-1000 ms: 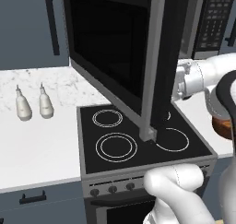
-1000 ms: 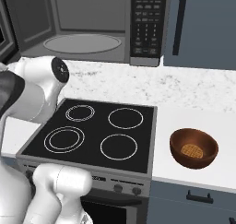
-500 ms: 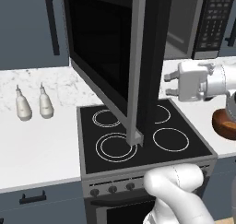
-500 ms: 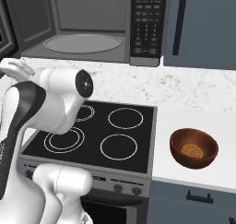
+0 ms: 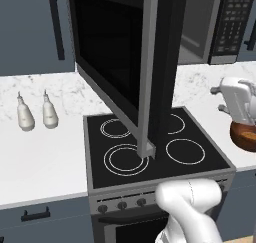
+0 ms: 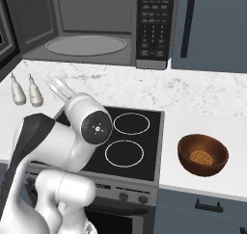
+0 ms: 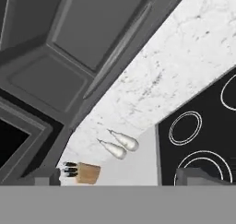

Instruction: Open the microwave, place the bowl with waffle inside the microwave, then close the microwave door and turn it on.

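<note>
Judging from how things lie, 1 of the task's 4 steps is done: the microwave door (image 5: 150, 72) stands swung wide out over the stovetop (image 6: 126, 139), and the microwave (image 6: 96, 26) shows its grey cavity and glass turntable (image 6: 86, 45) bare. Nothing sits inside it.

The bowl (image 6: 202, 154) rests on the marble counter (image 6: 207, 98) just to the right of the stovetop, upright, with the waffle (image 6: 198, 157) lying flat in its bottom. I see its brown rim in the left base view too, partly behind my wrist.

My gripper (image 6: 60, 87) holds nothing. Its 2 fingers stand spread apart and point up and back toward the open cavity, over the left side of the stovetop, well apart from the bowl. Through the hand view I look across the counter's left stretch, where 2 pale bottles (image 7: 119, 145) lie near a knife block (image 7: 82, 172), with the stove rings at the right edge.

So 3 steps are left, as I judge it: carry the bowl into the cavity, shut the door, and press the keypad (image 6: 152, 26) on the microwave's right strip. Next comes the reach to the right and down to the bowl's rim. The open door hangs in the middle of my working space, so I expect to route the bowl around its edge.
</note>
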Tool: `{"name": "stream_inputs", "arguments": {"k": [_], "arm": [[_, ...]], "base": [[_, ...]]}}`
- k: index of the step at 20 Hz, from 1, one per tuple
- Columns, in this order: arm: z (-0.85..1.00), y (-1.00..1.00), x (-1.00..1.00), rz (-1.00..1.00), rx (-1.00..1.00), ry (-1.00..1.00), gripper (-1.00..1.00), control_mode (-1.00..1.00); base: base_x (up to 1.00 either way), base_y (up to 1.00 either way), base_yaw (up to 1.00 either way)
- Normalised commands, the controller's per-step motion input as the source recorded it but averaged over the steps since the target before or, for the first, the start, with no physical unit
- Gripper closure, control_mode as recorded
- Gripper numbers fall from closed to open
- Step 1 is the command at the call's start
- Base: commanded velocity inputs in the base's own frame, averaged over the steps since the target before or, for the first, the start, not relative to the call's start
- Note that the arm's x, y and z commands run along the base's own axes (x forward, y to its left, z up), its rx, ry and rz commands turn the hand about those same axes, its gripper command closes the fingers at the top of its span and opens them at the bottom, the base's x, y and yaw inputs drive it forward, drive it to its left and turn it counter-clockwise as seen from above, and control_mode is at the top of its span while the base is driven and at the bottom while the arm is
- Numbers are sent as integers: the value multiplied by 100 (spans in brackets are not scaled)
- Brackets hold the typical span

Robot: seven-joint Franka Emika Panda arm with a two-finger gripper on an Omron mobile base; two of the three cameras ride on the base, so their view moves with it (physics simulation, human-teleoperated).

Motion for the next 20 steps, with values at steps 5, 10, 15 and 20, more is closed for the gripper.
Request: {"name": "stream_inputs", "arguments": {"k": [5,10,15,20], "arm": [[-69,-100,19,-57,2,6,-100,-100],[-61,-100,47,-39,15,23,-100,-100],[-69,-100,10,-11,25,26,-100,-100],[-25,-100,0,-7,28,29,-100,-100]], "base": [[0,0,0],[0,0,0],[0,0,0],[0,0,0]]}}
